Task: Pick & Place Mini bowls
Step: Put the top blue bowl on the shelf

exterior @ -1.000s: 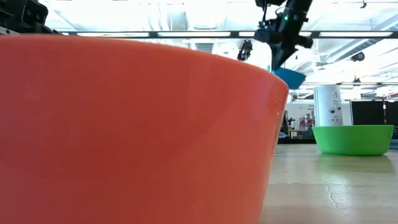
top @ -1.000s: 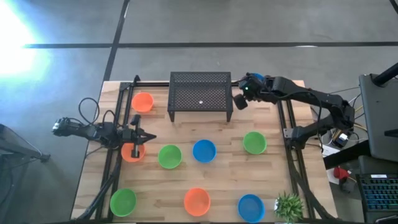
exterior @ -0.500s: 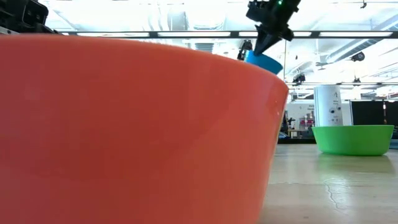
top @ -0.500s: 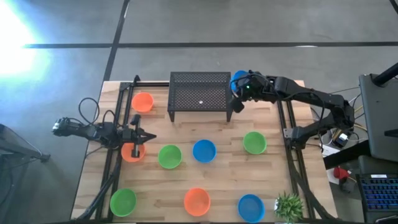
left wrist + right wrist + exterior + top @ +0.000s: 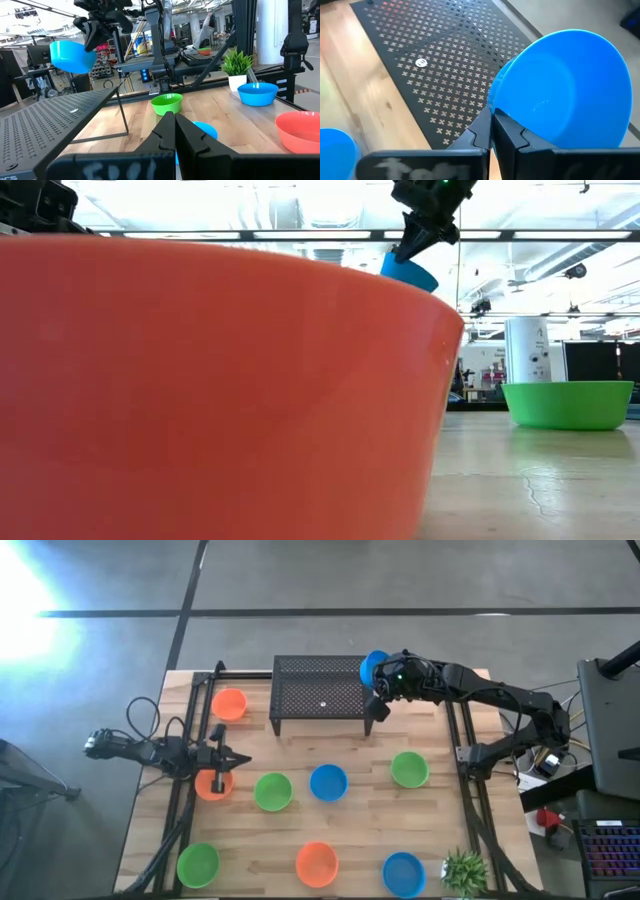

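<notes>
My right gripper (image 5: 383,692) is shut on a blue mini bowl (image 5: 373,667) and holds it above the right end of the black perforated stand (image 5: 322,690). The low view shows that bowl (image 5: 408,272) high up. My left gripper (image 5: 238,757) waits shut at the table's left side, beside an orange-red bowl (image 5: 213,783). Resting on their bases on the table are an orange-red bowl (image 5: 230,704), a green bowl (image 5: 272,791), a blue bowl (image 5: 328,782), a green bowl (image 5: 408,769), and along the near edge a green (image 5: 198,864), an orange-red (image 5: 317,864) and a blue one (image 5: 403,873). My right gripper (image 5: 491,116) pinches the blue bowl's wall at its rim (image 5: 496,102) between the two fingers. The bowl is lifted clear and sits tilted, above the stand's perforated top (image 5: 445,60).
A small potted plant (image 5: 465,870) stands at the table's near right corner. Black frame rails run along the left and right sides (image 5: 462,740). An orange-red bowl (image 5: 220,380) fills most of the low view, with a green bowl (image 5: 568,404) beyond it.
My right gripper has carried the blue bowl toward the table's left and somewhat upward, from beside the stand's right end to above that end. The bowl has stayed in the hold. My left arm has kept still.
</notes>
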Robot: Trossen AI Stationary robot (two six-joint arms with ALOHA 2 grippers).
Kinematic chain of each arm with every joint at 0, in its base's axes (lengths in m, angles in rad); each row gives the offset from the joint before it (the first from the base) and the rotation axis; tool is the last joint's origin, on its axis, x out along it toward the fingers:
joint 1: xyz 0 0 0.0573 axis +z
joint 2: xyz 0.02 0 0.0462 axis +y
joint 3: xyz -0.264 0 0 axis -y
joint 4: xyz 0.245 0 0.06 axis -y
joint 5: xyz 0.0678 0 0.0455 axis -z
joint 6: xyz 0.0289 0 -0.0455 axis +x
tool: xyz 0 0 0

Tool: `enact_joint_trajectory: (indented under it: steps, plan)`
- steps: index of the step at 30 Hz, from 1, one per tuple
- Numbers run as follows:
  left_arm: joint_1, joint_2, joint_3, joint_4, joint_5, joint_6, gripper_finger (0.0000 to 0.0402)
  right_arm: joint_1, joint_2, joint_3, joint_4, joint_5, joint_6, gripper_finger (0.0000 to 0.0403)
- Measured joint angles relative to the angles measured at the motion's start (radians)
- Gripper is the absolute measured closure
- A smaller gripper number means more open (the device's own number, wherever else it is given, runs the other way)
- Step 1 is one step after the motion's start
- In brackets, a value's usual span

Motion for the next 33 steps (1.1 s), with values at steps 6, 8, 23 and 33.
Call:
enact_joint_trajectory:
  steps: [6,8,23,33]
  plan:
    - [0.000,0.000,0.000,0.000,0.000,-0.001,0.0402,0.000,0.027,0.005,0.021,-0.004,-0.013,0.0394]
    - [0.000,0.000,0.000,0.000,0.000,-0.001,0.0402,0.001,0.055,0.015,0.012,-0.010,-0.029,0.0394]
    - [0.000,0.000,0.000,0.000,-0.038,0.032,0.0402,0.005,0.166,0.109,-0.045,-0.101,-0.164,0.0394]
    - [0.001,0.000,0.000,0.001,-0.048,0.049,0.0402,0.004,0.255,0.121,-0.060,-0.101,-0.228,0.0394]
